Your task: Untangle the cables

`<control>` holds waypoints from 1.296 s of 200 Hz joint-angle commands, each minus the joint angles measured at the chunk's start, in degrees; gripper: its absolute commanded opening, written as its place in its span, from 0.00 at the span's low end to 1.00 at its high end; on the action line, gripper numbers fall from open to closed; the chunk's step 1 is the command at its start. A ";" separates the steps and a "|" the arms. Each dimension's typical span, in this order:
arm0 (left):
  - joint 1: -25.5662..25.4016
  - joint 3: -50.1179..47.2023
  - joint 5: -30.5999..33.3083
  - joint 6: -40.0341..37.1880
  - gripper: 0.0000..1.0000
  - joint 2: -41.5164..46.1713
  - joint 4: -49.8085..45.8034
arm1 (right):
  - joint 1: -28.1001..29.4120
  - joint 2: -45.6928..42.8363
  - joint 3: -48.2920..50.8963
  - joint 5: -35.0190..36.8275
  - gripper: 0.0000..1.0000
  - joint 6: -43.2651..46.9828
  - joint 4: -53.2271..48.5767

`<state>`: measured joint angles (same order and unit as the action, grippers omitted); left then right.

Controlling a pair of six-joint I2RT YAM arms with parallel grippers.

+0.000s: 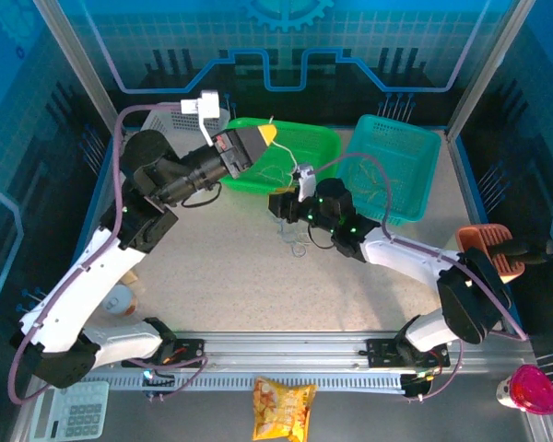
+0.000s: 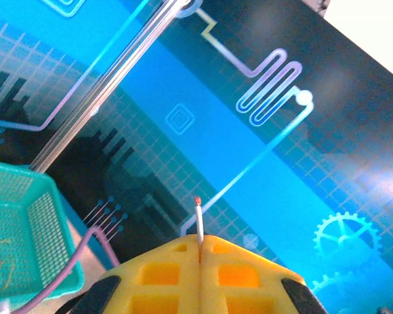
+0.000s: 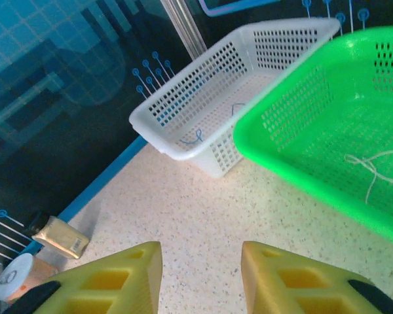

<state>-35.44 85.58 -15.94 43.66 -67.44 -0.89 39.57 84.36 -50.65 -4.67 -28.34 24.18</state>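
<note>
Sorting step: left gripper (image 2: 200, 243), clamped on one thin white wire (image 2: 199, 219), hangs over green perforated plastic basket (image 3: 295, 124); right gripper (image 3: 202, 255), half-open and empty, sits just beside that basket. Likely next move: release the wire into it.

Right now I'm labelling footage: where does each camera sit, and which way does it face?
Top external: above and behind, looking down on the table; left arm, right arm show.
Left wrist: raised, facing the back wall; left tool shut on a white cable.
Right wrist: low, facing the white basket; right tool open.
Shared: green basket, top and right wrist.
</note>
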 commanded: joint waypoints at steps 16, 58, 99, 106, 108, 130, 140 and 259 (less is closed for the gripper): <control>-0.34 5.27 -0.58 1.10 0.00 -1.61 2.68 | 0.69 2.24 4.50 2.92 0.34 -2.08 5.70; -0.37 10.72 -0.15 -1.84 0.00 -2.94 -0.06 | 0.91 3.09 8.30 4.01 0.45 -2.99 6.49; -0.23 12.66 1.26 -4.18 0.00 -2.52 -1.31 | 1.08 2.83 11.42 4.70 0.48 -3.90 7.58; -0.18 12.77 1.24 -4.27 0.00 -2.44 -1.39 | 1.04 2.91 11.69 4.68 0.54 -4.00 7.80; -0.09 12.77 1.26 -4.28 0.00 -2.43 -1.40 | 1.12 2.92 11.73 4.67 0.55 -4.05 7.87; -0.07 12.86 1.09 -4.20 0.00 -2.44 -1.43 | 1.40 3.33 11.91 4.50 0.58 -4.08 8.14; -0.04 12.85 1.09 -4.04 0.00 -2.43 -1.49 | 1.48 3.61 11.96 4.19 0.50 -4.07 8.42; 2.93 22.76 2.47 -7.35 0.00 -5.22 -5.48 | 2.22 6.14 16.37 7.27 0.00 -5.75 8.96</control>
<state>-33.87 103.81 -14.68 38.59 -71.66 -5.80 40.58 89.06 -35.94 0.27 -33.28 31.55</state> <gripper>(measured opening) 0.051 0.056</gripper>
